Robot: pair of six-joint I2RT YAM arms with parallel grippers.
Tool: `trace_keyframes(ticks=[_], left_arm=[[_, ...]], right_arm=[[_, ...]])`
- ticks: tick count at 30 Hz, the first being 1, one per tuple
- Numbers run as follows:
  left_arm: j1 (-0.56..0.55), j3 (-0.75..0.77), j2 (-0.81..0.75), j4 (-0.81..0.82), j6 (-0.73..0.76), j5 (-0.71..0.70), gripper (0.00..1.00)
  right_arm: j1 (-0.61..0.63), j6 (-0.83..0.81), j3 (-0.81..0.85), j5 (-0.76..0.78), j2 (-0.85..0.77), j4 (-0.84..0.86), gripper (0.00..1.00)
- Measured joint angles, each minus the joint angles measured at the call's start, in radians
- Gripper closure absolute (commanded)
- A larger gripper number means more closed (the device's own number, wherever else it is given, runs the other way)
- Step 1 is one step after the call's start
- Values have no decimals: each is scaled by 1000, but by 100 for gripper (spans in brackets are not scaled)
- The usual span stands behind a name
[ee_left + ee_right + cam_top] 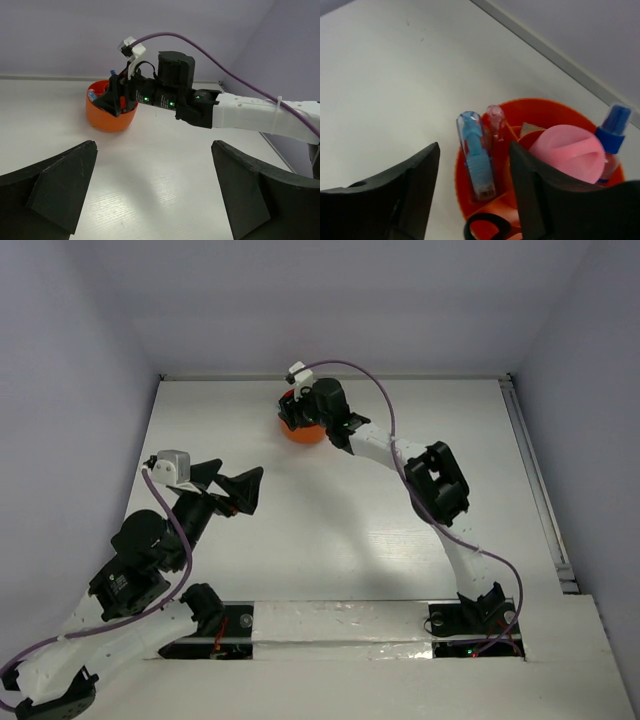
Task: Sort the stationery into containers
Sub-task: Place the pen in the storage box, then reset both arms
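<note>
Tub (545, 102): orange plastic, smooth, glossy w/ soft highlights. At its 9 o'clock, pen-like tube (476, 160): clear glossy plastic shell over blue-and-white insides. Pink piece (567, 150) toward 3 o'clock: smooth plastic, satin rather than shiny. Scissors handle (487, 229) at 6 o'clock: black, prob. glossy plastic, but mostly cut off. Right claw (474, 146): fingers (405, 195) matt black, faintly grainy. Tabletop (395, 75): white, smooth, low sheen. Cable (170, 34): purple, smooth rubbery-looking sheath.
</note>
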Motion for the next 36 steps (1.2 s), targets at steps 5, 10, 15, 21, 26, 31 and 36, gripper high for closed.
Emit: trace_keyframes(ticks=[5, 10, 15, 21, 26, 31, 36], left_arm=[[69, 0, 18, 11, 0, 65, 1], [134, -2, 37, 29, 0, 142, 1], [176, -16, 36, 55, -12, 205, 1], [200, -17, 36, 120, -54, 278, 1], [204, -7, 43, 168, -85, 327, 1], [204, 18, 57, 182, -107, 364, 1], [204, -17, 35, 219, -129, 390, 1]], right_arm=[[0, 31, -79, -6, -71, 32, 15], [0, 84, -274, -14, -323, 110, 7], [0, 153, -530, 18, -718, 219, 0], [2, 230, -860, 182, -1238, 191, 0], [2, 297, -1083, 372, -1645, 18, 0], [2, 375, -1138, 544, -1904, -226, 0], [2, 435, -1244, 589, -2007, -401, 0]])
